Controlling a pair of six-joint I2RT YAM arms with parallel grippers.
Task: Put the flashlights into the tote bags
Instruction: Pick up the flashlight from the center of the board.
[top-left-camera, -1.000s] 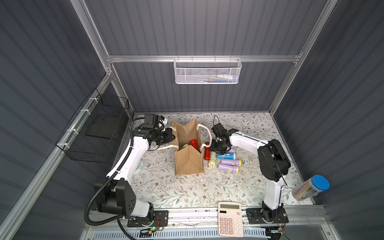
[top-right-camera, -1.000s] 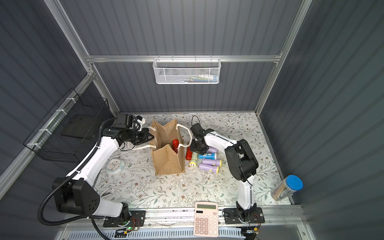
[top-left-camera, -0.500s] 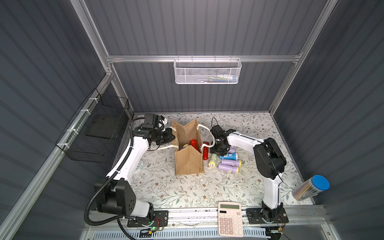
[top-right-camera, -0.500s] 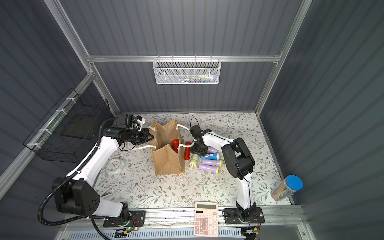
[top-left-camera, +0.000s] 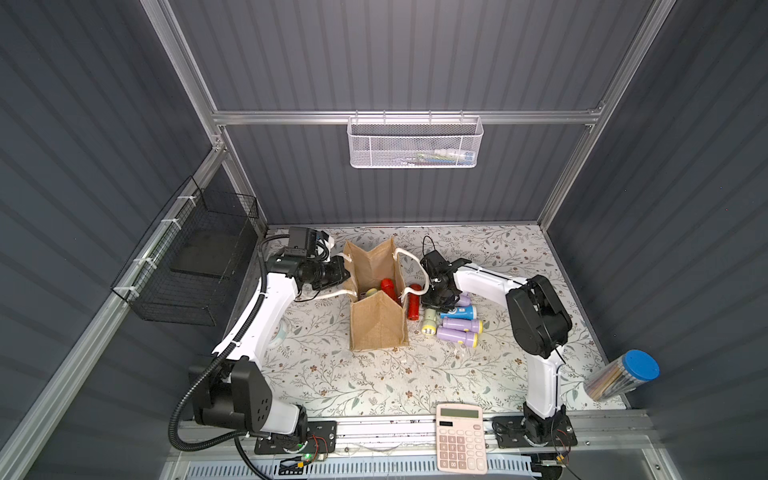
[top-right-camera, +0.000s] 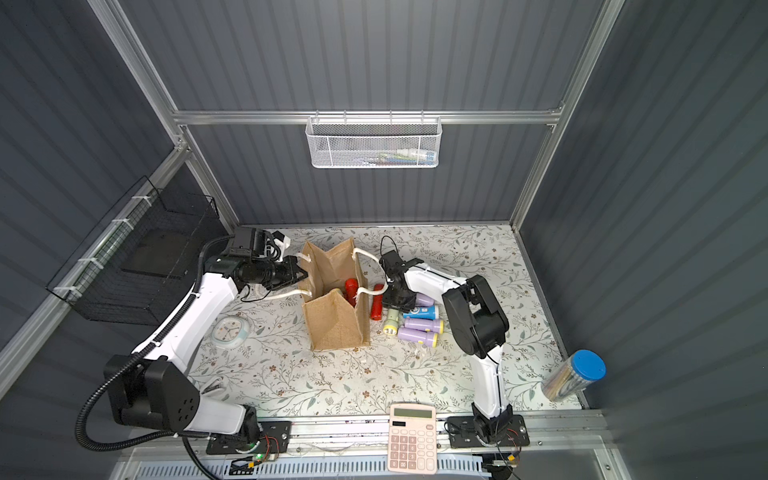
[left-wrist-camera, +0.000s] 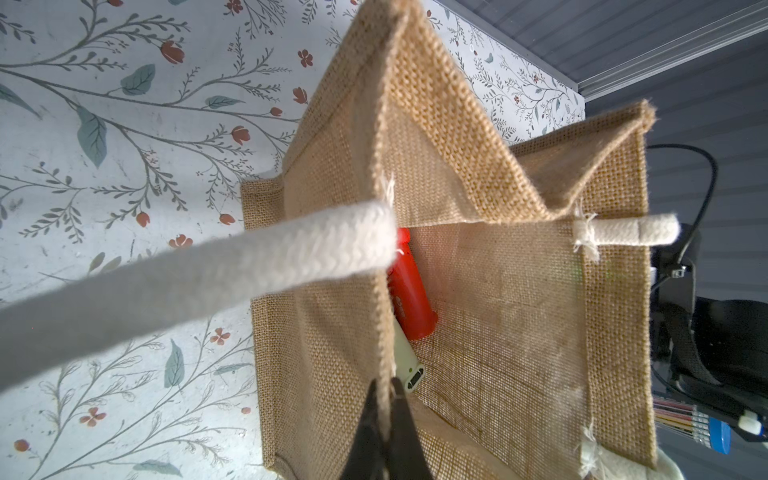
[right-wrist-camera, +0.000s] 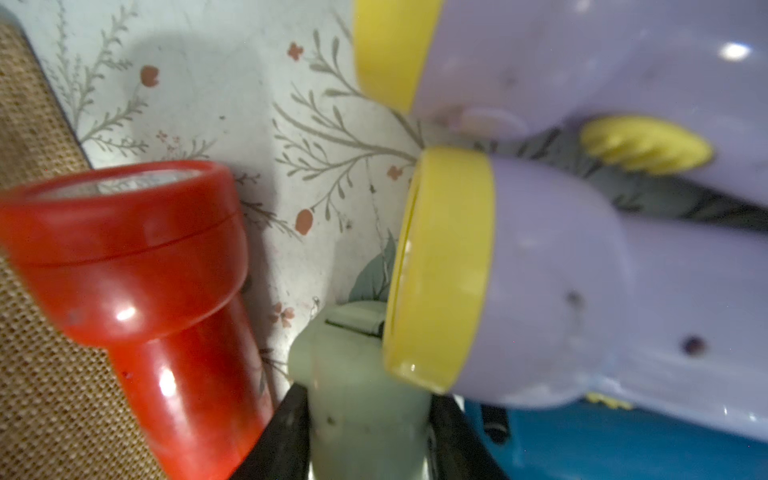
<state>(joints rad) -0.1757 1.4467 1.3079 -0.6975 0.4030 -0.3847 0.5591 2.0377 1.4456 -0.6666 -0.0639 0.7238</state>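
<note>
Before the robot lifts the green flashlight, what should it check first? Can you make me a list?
1. Right gripper shut on the pale green flashlight: ok.
2. Left gripper pinching the tote bag rim, mouth open: ok.
3. Room in the bag beside the red flashlight inside: ok.
4. Lilac flashlight clear of the held one: cannot tell; its yellow head overlaps it in the right wrist view.
5. Rope handle out of the way: not ok; in both top views it loops close to the right gripper and might snag.
</note>
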